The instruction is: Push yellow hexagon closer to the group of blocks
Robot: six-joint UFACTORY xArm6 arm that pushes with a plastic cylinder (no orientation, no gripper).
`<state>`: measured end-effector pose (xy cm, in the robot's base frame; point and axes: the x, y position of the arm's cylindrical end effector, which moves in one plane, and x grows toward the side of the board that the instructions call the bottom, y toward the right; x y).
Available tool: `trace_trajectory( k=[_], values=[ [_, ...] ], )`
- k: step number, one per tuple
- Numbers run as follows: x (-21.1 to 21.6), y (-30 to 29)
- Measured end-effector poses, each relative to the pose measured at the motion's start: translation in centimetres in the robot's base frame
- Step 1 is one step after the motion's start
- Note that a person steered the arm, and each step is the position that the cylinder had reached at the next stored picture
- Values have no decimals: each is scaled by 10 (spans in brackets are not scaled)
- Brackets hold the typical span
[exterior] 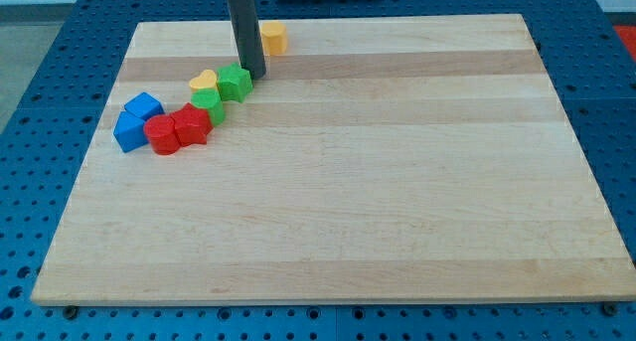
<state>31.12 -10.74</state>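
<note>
1 yellow hexagon sits upper left; our tip, no claw to report, must circle behind it toward the green star.

Hexagon upper right of cluster

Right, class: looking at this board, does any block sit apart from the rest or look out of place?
Yes: the yellow hexagon sits alone near the view's top edge of the board, apart from the cluster running from the blue blocks up to the green block. My tip rests between them, beside that green block.
</note>
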Motion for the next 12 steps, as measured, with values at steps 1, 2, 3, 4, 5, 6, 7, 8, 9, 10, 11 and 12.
trace_trajectory(
  k=[1,2,3,4,5,6,7,8,9,10,11,12],
  values=[
    [10,-6],
    [18,-21],
    [19,-28],
    [17,-28],
    [-13,-28],
    [-31,-13],
    [-24,24],
    [-47,62],
    [-88,74],
    [-95,59],
    [-89,36],
    [-79,19]
  ],
)
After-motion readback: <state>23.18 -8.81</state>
